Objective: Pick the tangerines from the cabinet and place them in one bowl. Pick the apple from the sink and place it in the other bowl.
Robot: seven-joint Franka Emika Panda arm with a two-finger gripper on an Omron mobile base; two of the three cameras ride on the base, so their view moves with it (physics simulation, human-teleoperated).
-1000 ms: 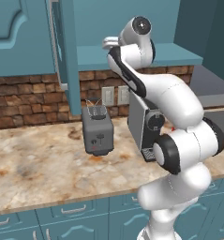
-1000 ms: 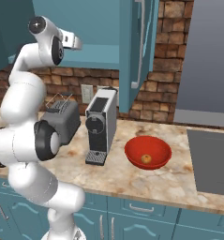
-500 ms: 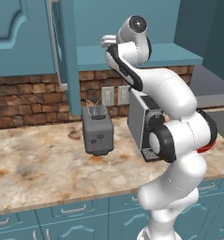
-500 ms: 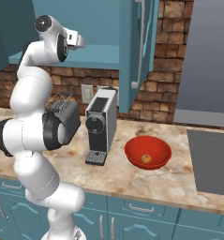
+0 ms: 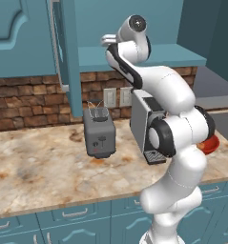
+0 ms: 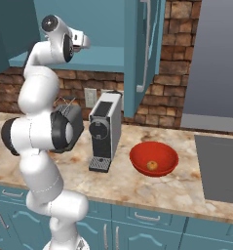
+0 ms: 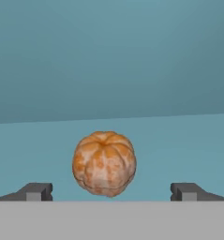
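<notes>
Left base view: the white arm reaches up so that its gripper [image 5: 107, 40] sits at about 12 o'clock from the dark grey toaster [image 5: 100, 133], right at the flat teal shelf of the open wall cabinet [image 5: 182, 56]. A sliver of the small rounded red bowl [image 5: 211, 144] peeks out at 3 o'clock behind the arm's elbow.

Right base view: same reach from the other side, with the hand up at 11 o'clock of the silver and black coffee machine [image 6: 106, 129]. The red bowl sits on the marbled countertop [image 6: 196, 188] at 4 o'clock from the machine, and there's already one small round orange tangerine [image 6: 150, 166] lying inside it.

Hand view: the second tangerine [image 7: 104, 162], browner and segmented with a paler lower part, sits on the shelf dead centre between the two dark finger tips [image 7: 36, 191], which stand spread as wide as they go with nothing in them, not touching the fruit.

My guess: it's light, a bit soft and round, so it could roll or squash. I'd pinch it across its widest middle, gently.
</notes>
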